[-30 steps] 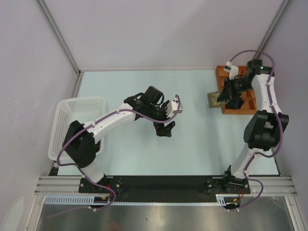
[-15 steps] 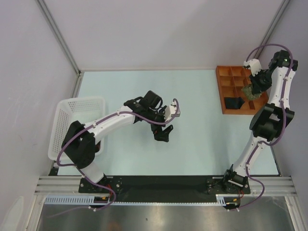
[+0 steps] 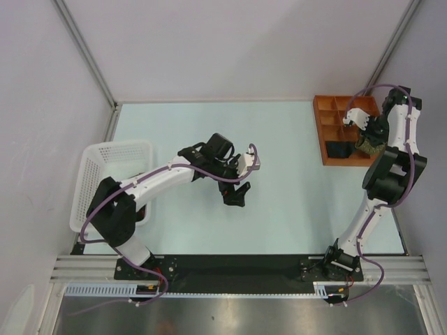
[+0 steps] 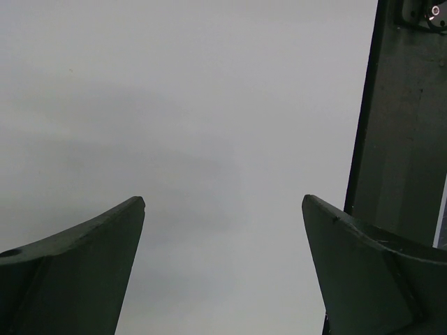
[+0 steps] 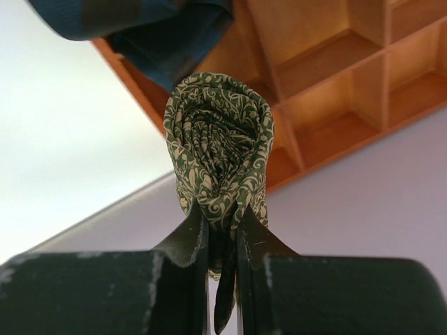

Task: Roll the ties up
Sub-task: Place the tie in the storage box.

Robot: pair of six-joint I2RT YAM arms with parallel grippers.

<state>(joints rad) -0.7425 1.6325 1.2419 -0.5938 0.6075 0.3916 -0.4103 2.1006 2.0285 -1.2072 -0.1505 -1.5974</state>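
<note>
Olive patterned tie, rolled tight, pinched by right gripper so the coil holds; orange tray just beyond, likely destination; left gripper spread, empty.

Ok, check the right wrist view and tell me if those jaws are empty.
No, the right gripper has its jaws pinched on a rolled green patterned tie, with the orange tray behind it.

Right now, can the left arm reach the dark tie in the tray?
Doubtful: left gripper hangs open mid-table, far from the dark tie, and the right gripper, clamping a rolled tie, crowds the orange tray.
</note>
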